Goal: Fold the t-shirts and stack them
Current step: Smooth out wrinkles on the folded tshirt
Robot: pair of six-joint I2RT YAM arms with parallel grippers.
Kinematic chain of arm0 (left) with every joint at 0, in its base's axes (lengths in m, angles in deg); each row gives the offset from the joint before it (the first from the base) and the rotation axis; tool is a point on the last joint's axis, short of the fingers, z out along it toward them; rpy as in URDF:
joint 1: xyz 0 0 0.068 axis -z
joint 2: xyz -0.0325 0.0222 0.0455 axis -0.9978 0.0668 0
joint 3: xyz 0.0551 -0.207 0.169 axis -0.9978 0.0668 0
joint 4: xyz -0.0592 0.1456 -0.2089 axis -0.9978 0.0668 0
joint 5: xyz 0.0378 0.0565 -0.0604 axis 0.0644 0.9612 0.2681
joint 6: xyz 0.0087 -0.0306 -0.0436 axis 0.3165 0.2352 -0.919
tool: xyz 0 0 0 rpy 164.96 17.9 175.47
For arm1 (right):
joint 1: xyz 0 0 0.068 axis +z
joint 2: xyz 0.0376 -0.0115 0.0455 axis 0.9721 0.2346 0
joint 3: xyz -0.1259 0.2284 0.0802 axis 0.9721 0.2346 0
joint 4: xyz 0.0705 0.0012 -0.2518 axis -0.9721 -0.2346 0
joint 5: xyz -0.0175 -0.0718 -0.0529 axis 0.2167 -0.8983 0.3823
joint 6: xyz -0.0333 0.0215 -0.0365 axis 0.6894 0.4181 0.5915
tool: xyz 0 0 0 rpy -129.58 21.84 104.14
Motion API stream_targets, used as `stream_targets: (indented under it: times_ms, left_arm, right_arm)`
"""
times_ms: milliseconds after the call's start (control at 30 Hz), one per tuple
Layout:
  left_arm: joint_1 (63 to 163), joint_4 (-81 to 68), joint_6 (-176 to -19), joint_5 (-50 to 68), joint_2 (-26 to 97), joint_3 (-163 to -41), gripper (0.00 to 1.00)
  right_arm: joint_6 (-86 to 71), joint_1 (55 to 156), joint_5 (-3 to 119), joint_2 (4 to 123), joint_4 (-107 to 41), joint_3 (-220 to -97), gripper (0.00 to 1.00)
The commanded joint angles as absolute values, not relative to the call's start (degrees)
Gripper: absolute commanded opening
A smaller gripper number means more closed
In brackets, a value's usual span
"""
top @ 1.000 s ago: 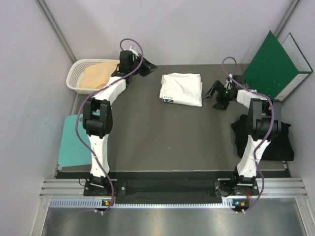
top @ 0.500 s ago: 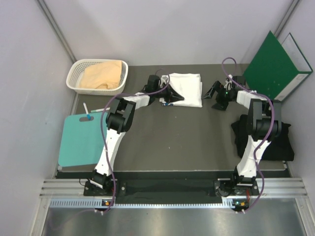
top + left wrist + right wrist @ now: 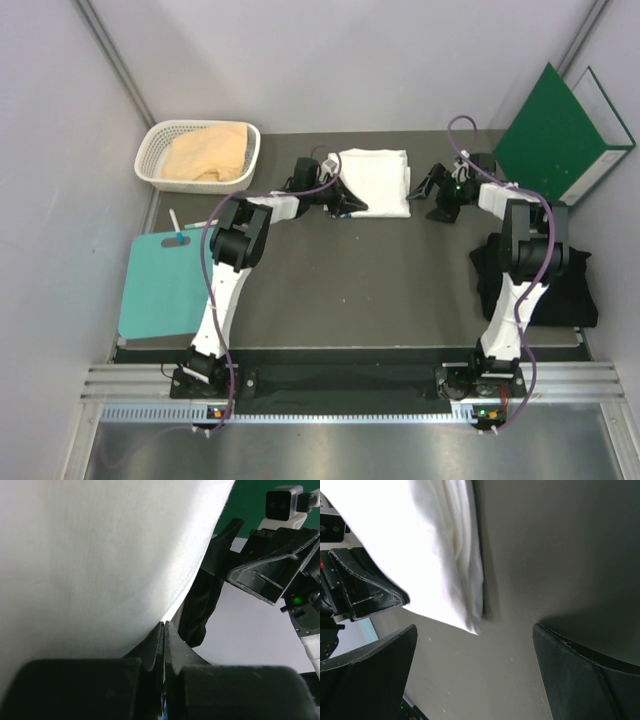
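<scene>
The white t-shirt (image 3: 378, 180) lies folded at the back middle of the table. My left gripper (image 3: 350, 203) is at its near left corner, jaws shut with a sliver of white-and-blue cloth between them (image 3: 164, 625); the white cloth (image 3: 100, 555) fills the left wrist view. My right gripper (image 3: 430, 198) is open just right of the shirt, its fingers just short of the shirt's corner (image 3: 474, 629) and the white cloth (image 3: 435, 555) ahead. The tan-peach t-shirt (image 3: 207, 155) lies in the basket. The black t-shirt (image 3: 575, 290) lies at the table's right edge.
A white basket (image 3: 150, 150) stands at the back left. A teal board (image 3: 160, 285) lies at the left edge with a white pen-like thing (image 3: 176, 222) by it. A green binder (image 3: 560, 135) leans at the back right. Grey walls close in three sides.
My left arm swung from over the basket across to the white t-shirt's near left corner and shut there. My right gripper edged slightly toward the shirt.
</scene>
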State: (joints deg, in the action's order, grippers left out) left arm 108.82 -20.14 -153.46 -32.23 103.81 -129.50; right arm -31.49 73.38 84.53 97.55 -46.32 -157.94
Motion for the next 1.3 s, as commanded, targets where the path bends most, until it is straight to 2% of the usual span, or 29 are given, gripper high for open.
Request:
stream_targets:
  times_ms: [0, 100, 200, 233, 300, 333, 400, 433, 533, 800, 933, 1000, 1033, 1067, 1100, 1167, 1200, 1267]
  left_arm:
    - [108.4, -10.05, -146.4, -31.85, 99.69, -133.14, 0.0]
    - [108.14, -4.96, -141.83, -30.97, 95.39, -135.17, 0.0]
    - [107.35, 4.95, -135.33, -27.02, 90.03, -136.49, 0.11]
    - [107.0, 7.17, -132.27, -24.4, 88.71, -136.76, 0.37]
    - [106.12, 14.09, -127.61, -21.4, 84.76, -137.37, 0.63]
    - [105.86, 15.96, -125.92, -19.47, 83.52, -137.38, 0.79]
    - [105.33, 19.92, -122.15, -14.29, 80.01, -137.55, 0.9]
    - [105.07, 22.37, -121.34, -13.14, 77.99, -137.38, 0.97]
    - [104.36, 25.46, -119.23, -10.76, 75.52, -137.11, 0.98]
    - [104.18, 24.77, -120.8, -10.22, 72.53, -132.64, 0.98]
    - [104.27, 24.33, -120.99, -9.79, 70.51, -129.91, 0.98]
    - [104.36, 24.86, -120.46, -9.87, 69.8, -128.59, 0.98]
    - [104.27, 25.12, -120.28, -9.61, 68.76, -127.54, 0.98]
    - [104.27, 25.12, -120.11, -9.44, 68.22, -126.92, 0.99]
    - [104.27, 25.12, -120.02, -9.43, 66.91, -126.31, 0.98]
    - [104.36, 24.86, -119.58, -9.35, 65.59, -124.03, 0.98]
    - [104.27, 25.12, -119.32, -9.17, 64.45, -123.41, 0.98]
    - [104.36, 25.21, -118.18, -8.82, 63.21, -121.3, 0.98]
  right_arm:
    - [-30.36, 75.73, 84.39, 102.8, -47.34, -160.71, 1.0]
    - [-30.8, 78.97, 85.0, 105.61, -47.52, -163.7, 1.0]
    - [-31.24, 81.61, 85.36, 108.95, -48.3, -167.29, 0.95]
    - [-31.33, 82.23, 85.36, 110.96, -48.92, -168.45, 0.91]
    - [-31.5, 83.89, 86.66, 113.6, -49.97, -170.99, 0.72]
    - [-31.59, 84.51, 87.28, 114.23, -50.15, -171.53, 0.55]
    - [-31.24, 85.92, 88.34, 114.59, -50.77, -171.62, 0.39]
    - [-29.94, 86.45, 88.34, 114.41, -51.64, -171.53, 0.28]
    - [-27.04, 87.86, 88.17, 112.66, -54.89, -169.61, 0.18]
    - [-18.24, 90.58, 85.1, 104.06, -63.33, -157.93, 0.14]
    - [-14.99, 90.85, 80.8, 99.04, -67.11, -151.51, 0.15]
    - [-14.98, 90.85, 76.5, 94.67, -67.82, -148.34, 0.22]
    - [-15.07, 90.85, 73.0, 92.72, -68.26, -147.37, 0.35]
    - [-15.07, 90.85, 71.14, 88.35, -69.22, -147.28, 0.43]
    - [-15.5, 90.85, 69.03, 85.87, -70.27, -147.62, 0.6]
    - [-15.86, 91.37, 61.22, 78.25, -73.25, -149.99, 0.78]
    - [-16.03, 91.64, 58.14, 75.76, -74.4, -151.13, 0.99]
    - [-15.25, 92.69, 50.49, 69.19, -76.42, -155.35, 1.0]
